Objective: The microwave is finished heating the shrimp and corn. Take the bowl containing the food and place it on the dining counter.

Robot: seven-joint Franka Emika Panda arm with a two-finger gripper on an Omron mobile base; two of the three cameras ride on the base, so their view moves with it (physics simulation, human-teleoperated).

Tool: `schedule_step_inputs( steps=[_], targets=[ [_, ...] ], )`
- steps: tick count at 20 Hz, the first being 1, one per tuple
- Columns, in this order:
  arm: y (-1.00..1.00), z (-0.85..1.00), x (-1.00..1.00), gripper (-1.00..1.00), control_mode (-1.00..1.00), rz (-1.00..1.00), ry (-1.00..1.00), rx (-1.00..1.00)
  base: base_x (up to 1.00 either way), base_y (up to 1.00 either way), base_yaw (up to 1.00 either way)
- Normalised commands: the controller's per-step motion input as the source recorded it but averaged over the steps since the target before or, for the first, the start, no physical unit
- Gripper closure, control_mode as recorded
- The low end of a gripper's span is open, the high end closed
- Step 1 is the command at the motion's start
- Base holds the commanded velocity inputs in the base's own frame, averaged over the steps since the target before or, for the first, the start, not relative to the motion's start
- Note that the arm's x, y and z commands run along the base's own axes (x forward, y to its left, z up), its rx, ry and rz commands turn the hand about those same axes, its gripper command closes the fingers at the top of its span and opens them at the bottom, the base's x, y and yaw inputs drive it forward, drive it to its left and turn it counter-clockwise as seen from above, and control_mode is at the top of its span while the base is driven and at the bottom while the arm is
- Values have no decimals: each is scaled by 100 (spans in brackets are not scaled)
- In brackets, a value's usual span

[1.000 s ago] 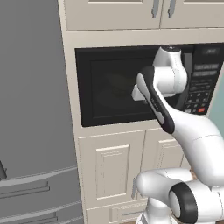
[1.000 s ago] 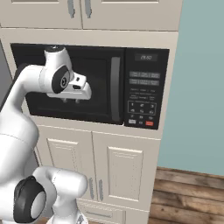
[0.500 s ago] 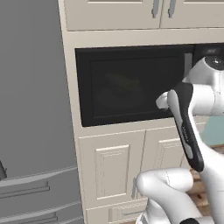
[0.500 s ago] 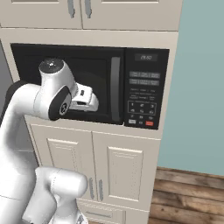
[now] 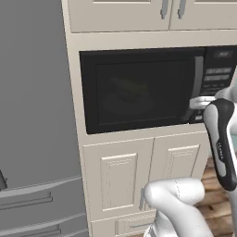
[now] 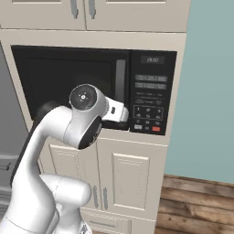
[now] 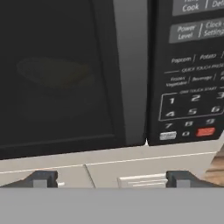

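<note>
The black microwave (image 5: pixel 139 90) sits built into cream cabinets with its dark glass door shut. Through the glass I make out the bowl (image 5: pixel 126 95) only as a dim rounded shape, also faint in the hand view as the bowl (image 7: pixel 54 72); the corn cannot be told apart. My gripper (image 5: pixel 200 102) hovers open at the lower end of the door handle (image 5: pixel 198 81), beside the keypad (image 6: pixel 148 98). Seen from the right, the gripper (image 6: pixel 123 114) is in front of the lower part of the handle (image 6: pixel 120 80). In the hand view the fingertips (image 7: pixel 41 179) stand wide apart with nothing between them. The dining counter is out of view.
Cream cabinet doors (image 5: pixel 120 180) lie below the microwave and more above it. A grey fridge (image 5: pixel 32 115) stands to the left. A teal wall (image 6: pixel 210 91) and wooden floor (image 6: pixel 196 201) are to the right.
The arm has swung right and down across the door, bringing the hand from mid-door to the lower end of the handle. The door stays shut.
</note>
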Motion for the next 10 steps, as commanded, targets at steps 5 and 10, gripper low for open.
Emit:
schedule_step_inputs(
  steps=[5,10],
  targets=[
    [-43,15,68,-100,-100,-4,-11,7,0,0,0],
    [-5,0,56,-100,-100,-1,0,0,0,0,0]
  ],
)
